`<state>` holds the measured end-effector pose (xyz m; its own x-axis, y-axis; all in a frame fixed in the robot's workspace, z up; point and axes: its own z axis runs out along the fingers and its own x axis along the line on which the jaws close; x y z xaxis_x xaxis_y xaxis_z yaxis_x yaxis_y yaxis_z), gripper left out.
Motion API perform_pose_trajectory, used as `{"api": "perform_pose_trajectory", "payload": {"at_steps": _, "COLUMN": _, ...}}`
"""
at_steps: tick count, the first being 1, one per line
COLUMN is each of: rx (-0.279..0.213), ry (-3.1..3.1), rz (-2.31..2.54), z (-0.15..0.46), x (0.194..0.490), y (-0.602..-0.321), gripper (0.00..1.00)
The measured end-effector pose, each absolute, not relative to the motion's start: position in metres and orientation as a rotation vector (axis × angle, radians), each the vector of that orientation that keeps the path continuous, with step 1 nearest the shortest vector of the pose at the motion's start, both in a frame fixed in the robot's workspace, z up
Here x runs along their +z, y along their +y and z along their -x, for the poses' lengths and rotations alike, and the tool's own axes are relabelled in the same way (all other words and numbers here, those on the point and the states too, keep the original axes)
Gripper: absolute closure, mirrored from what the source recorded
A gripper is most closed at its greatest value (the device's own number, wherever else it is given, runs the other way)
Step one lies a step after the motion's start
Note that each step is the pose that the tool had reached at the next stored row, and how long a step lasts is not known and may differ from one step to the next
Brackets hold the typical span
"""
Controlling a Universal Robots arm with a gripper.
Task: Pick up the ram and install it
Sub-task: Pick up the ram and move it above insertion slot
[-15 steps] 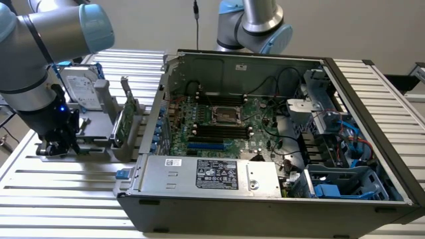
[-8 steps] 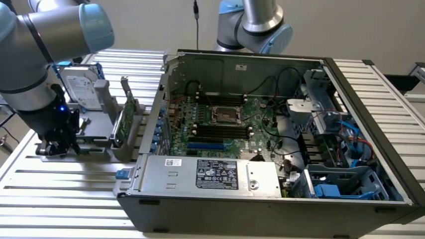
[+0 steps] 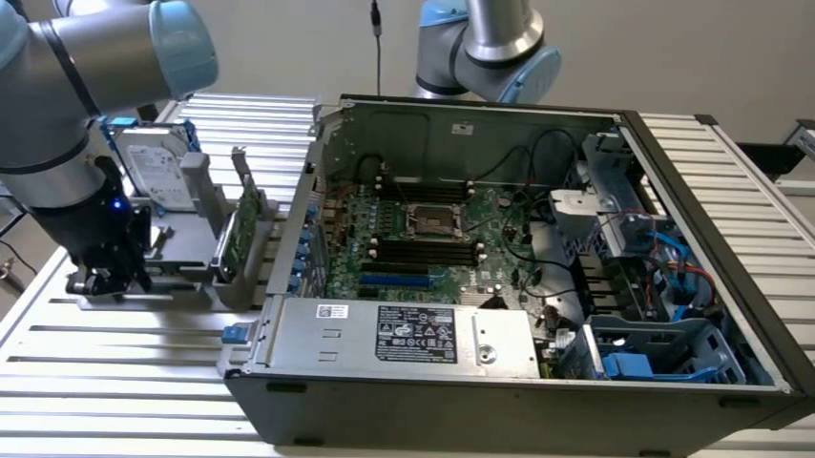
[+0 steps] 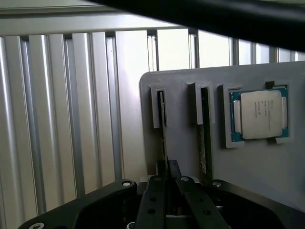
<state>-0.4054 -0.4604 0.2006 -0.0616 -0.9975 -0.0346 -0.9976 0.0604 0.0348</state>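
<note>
The ram (image 4: 162, 125) stands on edge in a narrow slot of the grey holder (image 4: 186, 81), seen as a thin dark strip. My gripper (image 4: 167, 185) is shut on its near end, with the black fingers (image 4: 153, 200) pressed against both faces. In the exterior view my gripper (image 3: 105, 279) is low over the same holder (image 3: 178, 286), on the exterior view's left of the open computer case (image 3: 382, 382). The black memory slots (image 3: 427, 253) lie on the motherboard inside the case.
A second thin stick (image 4: 205, 138) stands in the neighbouring slot, and a square silver processor (image 4: 261, 114) lies in a pocket beside it. A green expansion card (image 3: 242, 224) and a hard drive (image 3: 153, 167) stand upright behind my gripper. Another arm (image 3: 491, 48) rises behind the case.
</note>
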Motion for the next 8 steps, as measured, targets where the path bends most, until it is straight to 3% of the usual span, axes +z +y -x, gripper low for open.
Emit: {"api": "perform_pose_trajectory", "payload": {"at_steps": 8, "rx": 0.077, "ry": 2.287, "rz": 2.151, "z": 0.4055, "x": 0.2112, "y": -0.4604, "gripper": 0.86}}
